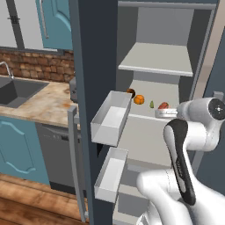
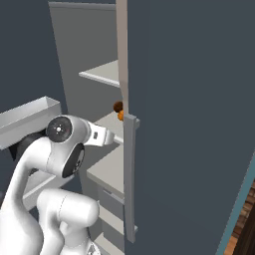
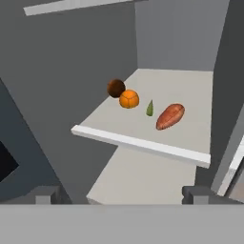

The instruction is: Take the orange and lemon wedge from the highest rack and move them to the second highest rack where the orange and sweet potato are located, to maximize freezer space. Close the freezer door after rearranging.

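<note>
A: Left base view. Where are the task items sitting?

B: The freezer door (image 1: 90,88) is standing open at the left, white bins (image 1: 112,117) on its inner face. The highest rack (image 1: 156,59) is lying bare. On the second highest rack (image 1: 147,115), left to right: a dark orange (image 1: 131,92), a bright orange (image 1: 139,99), the lemon wedge (image 1: 152,104) and the sweet potato (image 1: 163,106). The arm's wrist is reaching in from the right, near the sweet potato.

A: Right base view?

B: The freezer (image 2: 89,60) interior is showing at the left; both oranges are peeking out just beside the cabinet's front edge.

A: Hand view?

B: The gripper (image 3: 121,194) is standing wide, holding nothing, its fingertips (image 3: 46,194) hanging near and below the rack's front edge. The four items are lying in a row, far from the tips.
</note>
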